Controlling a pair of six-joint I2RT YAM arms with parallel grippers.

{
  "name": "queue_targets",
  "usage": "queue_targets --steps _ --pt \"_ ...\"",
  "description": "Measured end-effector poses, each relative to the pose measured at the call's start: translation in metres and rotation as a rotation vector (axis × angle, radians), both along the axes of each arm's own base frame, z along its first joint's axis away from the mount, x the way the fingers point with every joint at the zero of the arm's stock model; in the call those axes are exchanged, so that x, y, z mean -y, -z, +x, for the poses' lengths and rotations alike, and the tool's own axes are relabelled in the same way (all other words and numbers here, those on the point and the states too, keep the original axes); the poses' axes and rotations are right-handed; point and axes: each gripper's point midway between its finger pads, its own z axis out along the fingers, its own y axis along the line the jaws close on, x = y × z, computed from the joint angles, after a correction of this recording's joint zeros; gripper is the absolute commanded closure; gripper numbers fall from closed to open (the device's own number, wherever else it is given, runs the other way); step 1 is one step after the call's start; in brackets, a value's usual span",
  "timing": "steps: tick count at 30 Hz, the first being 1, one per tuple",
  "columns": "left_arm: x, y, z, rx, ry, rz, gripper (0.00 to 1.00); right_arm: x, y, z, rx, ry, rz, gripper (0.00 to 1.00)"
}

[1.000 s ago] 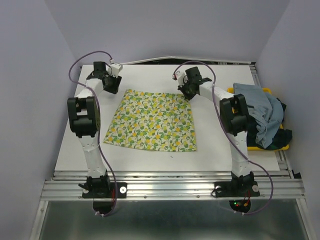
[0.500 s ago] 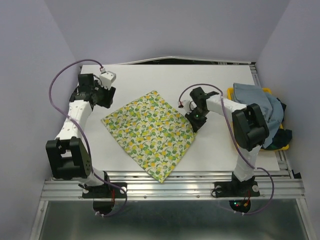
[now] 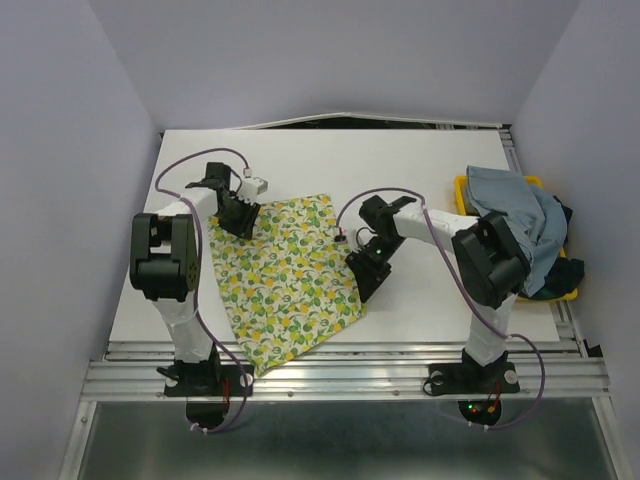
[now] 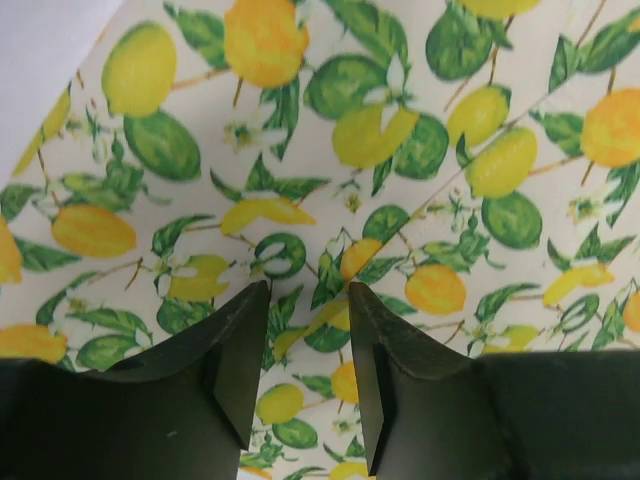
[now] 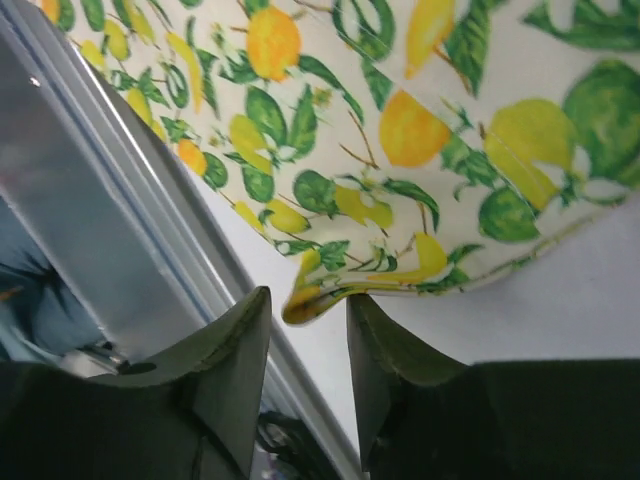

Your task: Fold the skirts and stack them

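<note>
The lemon-print skirt [image 3: 290, 275] lies flat and skewed on the white table, one corner reaching the near edge. My left gripper [image 3: 238, 213] is at the skirt's far-left corner. In the left wrist view its jaws [image 4: 305, 290] stand narrowly apart over the flat print [image 4: 400, 150]. My right gripper [image 3: 362, 275] is at the skirt's right corner. In the right wrist view [image 5: 308, 295] a curled corner of the skirt [image 5: 400, 130] sits between the slightly parted jaws, against one finger. The blue-grey skirt [image 3: 515, 215] is heaped over the dark skirt [image 3: 560, 225] at the right.
The yellow tray [image 3: 570, 293] under the heaped skirts stands at the table's right edge. A metal rail [image 3: 340, 350] runs along the near edge and also shows in the right wrist view [image 5: 110, 220]. Cables loop above both arms.
The lemon skirt has turned and slid toward the near left edge. Both grippers have moved nearer with it, the left inward onto its far corner, the right down along its right side.
</note>
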Motion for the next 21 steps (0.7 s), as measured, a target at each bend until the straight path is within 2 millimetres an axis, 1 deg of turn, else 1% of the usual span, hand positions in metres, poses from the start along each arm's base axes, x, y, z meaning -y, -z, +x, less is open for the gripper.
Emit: queue_targets --steps 1,2,3,4,5,6,7,8,9,10,11,12,13,14,15,17,18,19,20,21 --pt "0.006 0.001 0.007 0.01 0.017 0.005 0.52 -0.002 -0.004 -0.005 -0.024 -0.007 0.024 0.39" --pt "0.019 0.001 0.016 0.028 0.049 0.008 0.52 -0.003 -0.007 -0.009 -0.043 -0.01 0.032 0.34" --pt "0.031 0.001 0.021 0.042 0.081 0.011 0.52 -0.003 -0.011 -0.01 -0.056 -0.014 0.041 0.26" --pt "0.042 0.001 0.026 0.055 0.108 0.012 0.52 -0.003 -0.016 -0.012 -0.068 -0.018 0.052 0.09" --pt "0.06 0.001 0.029 0.07 0.152 0.013 0.52 -0.003 -0.024 -0.009 -0.073 -0.012 0.064 0.0" --pt "0.073 0.0 0.031 0.083 0.185 0.011 0.52 -0.004 -0.031 -0.003 -0.066 -0.008 0.082 0.0" --pt "0.092 0.0 0.032 0.098 0.231 0.006 0.52 -0.002 -0.042 0.011 -0.048 0.017 0.105 0.0" --pt "0.103 0.0 0.031 0.102 0.256 0.002 0.53 0.003 -0.053 0.029 -0.02 0.053 0.128 0.03" --pt "0.118 0.0 0.03 0.108 0.293 -0.003 0.53 0.007 -0.063 0.047 0.016 0.082 0.145 0.06" --pt "0.131 0.0 0.027 0.112 0.326 -0.011 0.53 0.016 -0.077 0.076 0.084 0.133 0.164 0.12" --pt "0.141 0.0 0.024 0.113 0.352 -0.018 0.53 0.028 -0.088 0.105 0.15 0.186 0.174 0.16" --pt "0.15 0.0 0.02 0.113 0.379 -0.026 0.52 0.041 -0.099 0.132 0.222 0.226 0.164 0.2" --pt "0.153 0.0 0.017 0.111 0.392 -0.029 0.5 0.054 -0.109 0.161 0.304 0.268 0.158 0.23" --pt "0.153 0.0 0.016 0.109 0.399 -0.033 0.48 0.064 -0.116 0.181 0.367 0.294 0.148 0.29" --pt "0.153 -0.001 0.016 0.109 0.403 -0.035 0.43 0.075 -0.122 0.202 0.439 0.312 0.13 0.32" --pt "0.149 -0.003 0.014 0.103 0.41 -0.033 0.4 0.082 -0.125 0.225 0.52 0.315 0.103 0.38" --pt "0.147 -0.004 0.01 0.09 0.411 -0.03 0.39 0.082 -0.123 0.233 0.546 0.306 0.092 0.39" --pt "0.143 -0.005 0.006 0.075 0.415 -0.025 0.37 0.08 -0.115 0.242 0.567 0.285 0.076 0.4" --pt "0.139 -0.009 0.003 0.063 0.42 -0.024 0.37 0.079 -0.108 0.247 0.572 0.265 0.063 0.41" --pt "0.137 -0.015 0.002 0.055 0.425 -0.025 0.36 0.076 -0.095 0.253 0.574 0.239 0.047 0.41"
